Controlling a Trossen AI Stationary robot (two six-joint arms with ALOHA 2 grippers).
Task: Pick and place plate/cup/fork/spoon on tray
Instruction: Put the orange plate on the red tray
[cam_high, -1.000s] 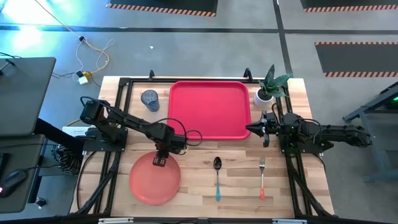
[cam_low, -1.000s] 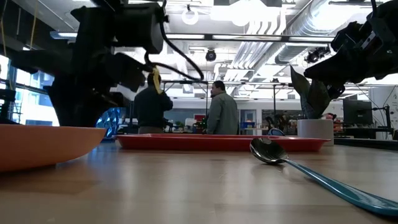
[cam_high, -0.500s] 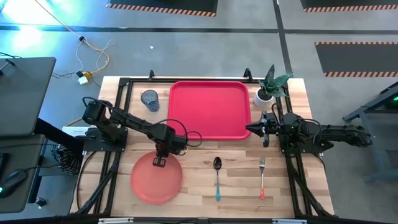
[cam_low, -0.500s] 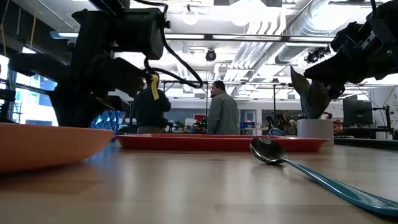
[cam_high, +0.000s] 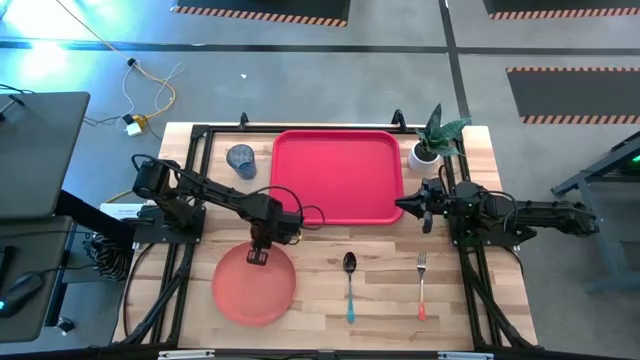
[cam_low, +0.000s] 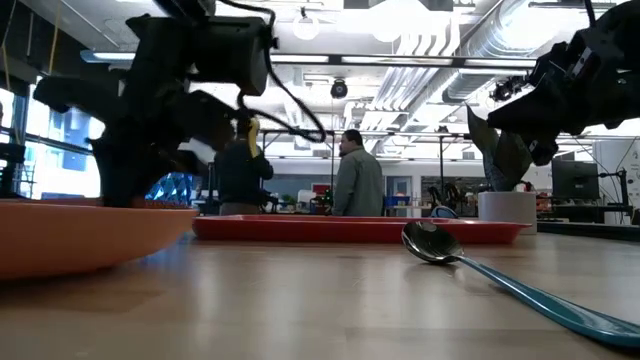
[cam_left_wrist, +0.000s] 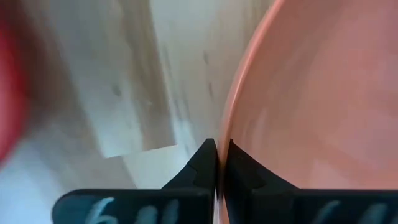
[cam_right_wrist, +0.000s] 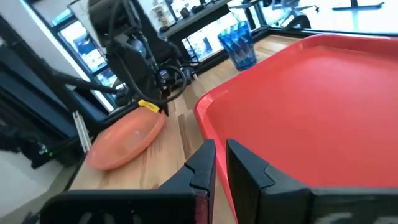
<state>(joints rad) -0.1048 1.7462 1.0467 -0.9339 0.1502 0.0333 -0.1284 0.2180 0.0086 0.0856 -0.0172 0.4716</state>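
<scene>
Salmon-pink plastic, thin raised rim: from the high view the plate (cam_high: 253, 287) sits near-left on the table, and your left gripper (cam_high: 258, 256) is at its far edge. The red tray (cam_high: 337, 176) lies far-centre, bare. The cup (cam_high: 241, 160) stands just left of the tray. Spoon (cam_high: 349, 284) and fork (cam_high: 421, 284) lie near, right of the plate, well apart from each other. Your right gripper (cam_high: 425, 205) waits beside the tray's right edge, near the potted plant (cam_high: 433, 139).

Low view: the plate's rim (cam_low: 95, 215) looks slightly lifted on the gripper side, though you can't be sure. The spoon's bowl (cam_low: 428, 243) rests on the wood. Two people stand in the room behind.

Left wrist view: the fingers (cam_left_wrist: 202, 167) are pinched tight on the plate rim, almost no gap.

Right wrist view: the fingers (cam_right_wrist: 202, 165) sit nearly together, holding nothing, above the tray corner.

Handling, judged: the plate is likely light, stiff and a bit slick. An edge pinch will let it swing, so grip deep on the rim and move slowly.

No readable writing or brand anywhere.
</scene>
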